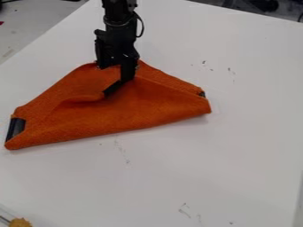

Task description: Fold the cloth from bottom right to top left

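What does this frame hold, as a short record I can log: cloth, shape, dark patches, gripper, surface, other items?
cloth: orange cloth, doubled over
shape: roughly triangular, long edge toward the bottom of the view, a raised wrinkle left of the gripper
dark patches: one at the left corner, a smaller one near the right corner
gripper: black gripper at the cloth's upper middle; whether it grips fabric cannot be told
surface: white table with small dark marks
other items: yellowish object, bottom left, partly cut off
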`<action>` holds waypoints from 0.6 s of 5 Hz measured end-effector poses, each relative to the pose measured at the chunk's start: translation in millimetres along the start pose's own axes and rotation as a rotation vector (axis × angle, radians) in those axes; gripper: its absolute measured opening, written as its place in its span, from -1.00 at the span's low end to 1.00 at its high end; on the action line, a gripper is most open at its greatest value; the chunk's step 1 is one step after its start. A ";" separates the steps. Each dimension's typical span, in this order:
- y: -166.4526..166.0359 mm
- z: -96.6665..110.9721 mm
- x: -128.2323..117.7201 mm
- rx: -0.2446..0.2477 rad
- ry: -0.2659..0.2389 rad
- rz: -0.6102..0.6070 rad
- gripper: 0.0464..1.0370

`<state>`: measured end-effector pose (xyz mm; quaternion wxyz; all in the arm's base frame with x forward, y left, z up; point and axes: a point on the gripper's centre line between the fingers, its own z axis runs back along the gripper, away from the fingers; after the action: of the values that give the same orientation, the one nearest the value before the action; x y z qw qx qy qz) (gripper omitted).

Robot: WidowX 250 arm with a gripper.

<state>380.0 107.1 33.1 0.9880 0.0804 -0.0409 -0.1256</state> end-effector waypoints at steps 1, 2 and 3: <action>-4.0 4.9 -3.9 -0.025 -0.016 0.071 0.93; -19.8 26.4 -7.5 -0.088 -0.089 0.314 0.92; -31.1 38.0 -7.9 -0.107 -0.108 0.397 0.93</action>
<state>361.1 73.8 64.7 0.9926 0.0112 -0.1020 0.0654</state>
